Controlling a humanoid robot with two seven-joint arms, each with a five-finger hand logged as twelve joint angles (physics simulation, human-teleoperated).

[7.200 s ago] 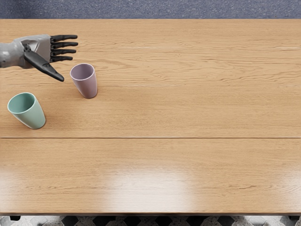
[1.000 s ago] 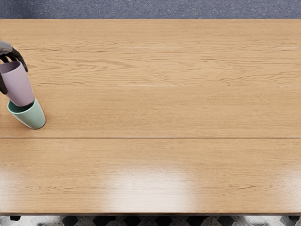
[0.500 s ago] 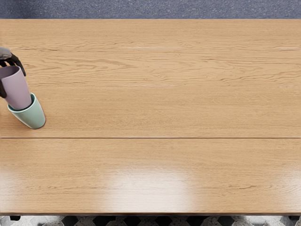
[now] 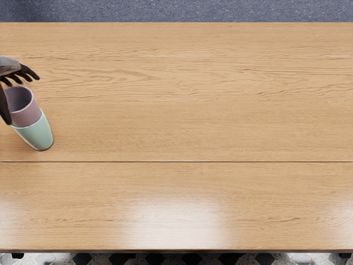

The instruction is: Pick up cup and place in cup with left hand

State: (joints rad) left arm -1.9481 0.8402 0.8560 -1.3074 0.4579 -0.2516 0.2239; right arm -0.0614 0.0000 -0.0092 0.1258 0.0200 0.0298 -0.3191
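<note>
"Purple cup (image 4: 25,115), and it's in! Lower part down inside the green cup (image 4: 39,133), upper part standing proud of the rim, over at the left of the table (image 4: 193,127)!"

"And the left hand (image 4: 10,67)? What's it up to?"

"Spread! Fingers reaching out over the far side of the purple cup's mouth, thumb down along its near left side, and no grip that I can see. Whether the thumb is touching the wall, I can't tell from here."

"So the pick-up's done, the placing's done. Is that the whistle?"

"Very nearly, I'd say! The nesting looks complete, the pair leaning on nothing but each other and the wood. What's left is the exit: hand up and clear, no nudge on the way out."

"Where's the danger?"

"That thumb, for my money! Catch the rim with it and the purple cup could tip or ride up. A straight lift with the fingers wide should leave both standing."
</note>
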